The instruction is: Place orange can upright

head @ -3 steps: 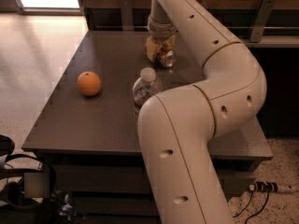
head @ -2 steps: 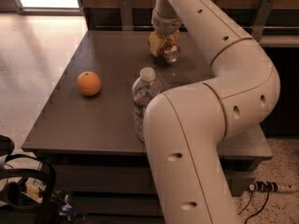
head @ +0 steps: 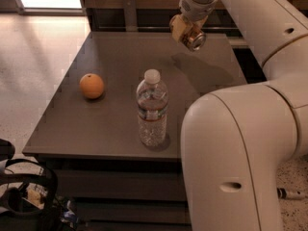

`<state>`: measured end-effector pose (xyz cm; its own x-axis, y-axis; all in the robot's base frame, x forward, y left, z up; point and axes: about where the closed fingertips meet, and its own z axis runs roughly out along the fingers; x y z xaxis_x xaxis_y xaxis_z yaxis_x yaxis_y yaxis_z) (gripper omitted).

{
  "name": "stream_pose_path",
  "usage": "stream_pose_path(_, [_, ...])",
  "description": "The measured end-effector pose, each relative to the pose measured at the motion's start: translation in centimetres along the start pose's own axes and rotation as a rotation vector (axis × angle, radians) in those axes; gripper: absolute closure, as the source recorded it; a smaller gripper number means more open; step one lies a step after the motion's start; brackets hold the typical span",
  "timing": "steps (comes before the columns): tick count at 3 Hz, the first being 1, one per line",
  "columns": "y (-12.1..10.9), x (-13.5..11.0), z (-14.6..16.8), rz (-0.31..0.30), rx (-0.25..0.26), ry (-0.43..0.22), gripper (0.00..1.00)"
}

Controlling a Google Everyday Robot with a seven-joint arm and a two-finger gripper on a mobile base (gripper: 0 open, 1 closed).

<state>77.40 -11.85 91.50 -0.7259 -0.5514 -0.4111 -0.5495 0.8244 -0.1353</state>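
The orange can (head: 191, 35) is coppery with a silver end. It is held tilted in the air above the far right part of the dark table (head: 110, 114). My gripper (head: 186, 29) is shut on the can, reaching down from the white arm at the top of the camera view. The can's shadow falls on the tabletop below and to the right of it.
A clear plastic water bottle (head: 152, 109) stands upright near the table's front middle. A round orange fruit (head: 91, 86) lies at the left. My white arm (head: 240, 153) fills the right side. Dark gear and cables (head: 24, 201) lie on the floor at lower left.
My gripper has lifted the can off the table's far side and carried it up and to the right. The view has not shifted, and the bottle and fruit sit where they were.
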Motion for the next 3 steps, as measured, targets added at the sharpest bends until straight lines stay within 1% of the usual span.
stream_pose_path(1, [-1.6,0.1,-3.6,-0.058,-0.045,-0.172,1.0])
stream_pose_path(2, [-1.8,-0.7,-5.6,-0.155,-0.1,-0.302,1.0])
stream_pose_path(3, [-1.4,-1.7,-7.7,-0.258,-0.147,-0.416,1.0])
